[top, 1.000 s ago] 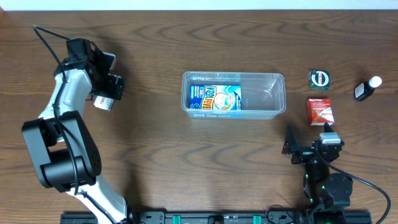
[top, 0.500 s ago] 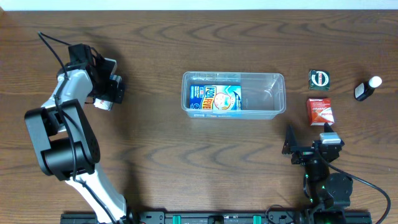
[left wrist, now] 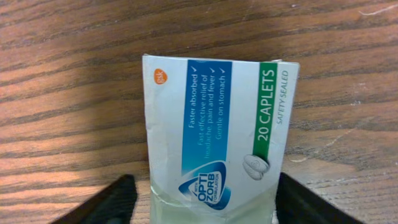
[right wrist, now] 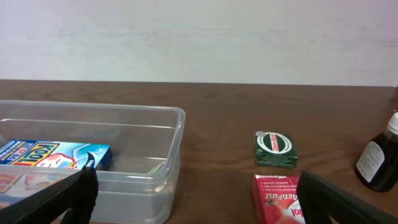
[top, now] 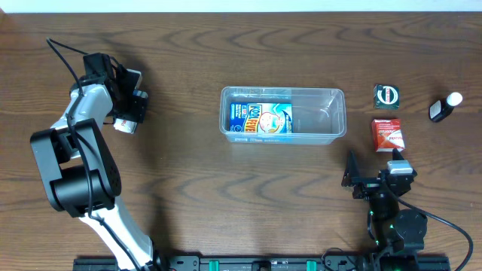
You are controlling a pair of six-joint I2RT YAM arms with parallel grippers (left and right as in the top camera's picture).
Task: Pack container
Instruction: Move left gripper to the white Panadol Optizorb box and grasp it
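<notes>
The container (top: 320,113) lies flat at the middle of the table (top: 188,188), long side across, and packing has only begun, to my eye. One blue box (top: 260,119) lies flat in its left half, and its right half shows only clear plastic floor. Just right of the container wait a green box (top: 387,95) and a red box (top: 388,134), close together, with a dark bottle (top: 444,108) farther right, none of them touched. Well left of the container a white box (left wrist: 217,124) lies on the table with the left gripper (left wrist: 205,180) over it. The jaws are spread to either side of the box; a sliver of wood shows between one finger (left wrist: 112,202) and the carton, so I judge it not yet pinched. The right gripper (right wrist: 196,174) sits in front of the container's right end, near the red box, jaws wide apart and holding nothing. So one item is in and, as I judge it, four are left. Bare table runs between the white box and the container, giving an open path. Any item must rise over the container's rim, and the vacant right half looks the easier landing spot. The right-hand items sit close together, so there is less room for fingers there.
</notes>
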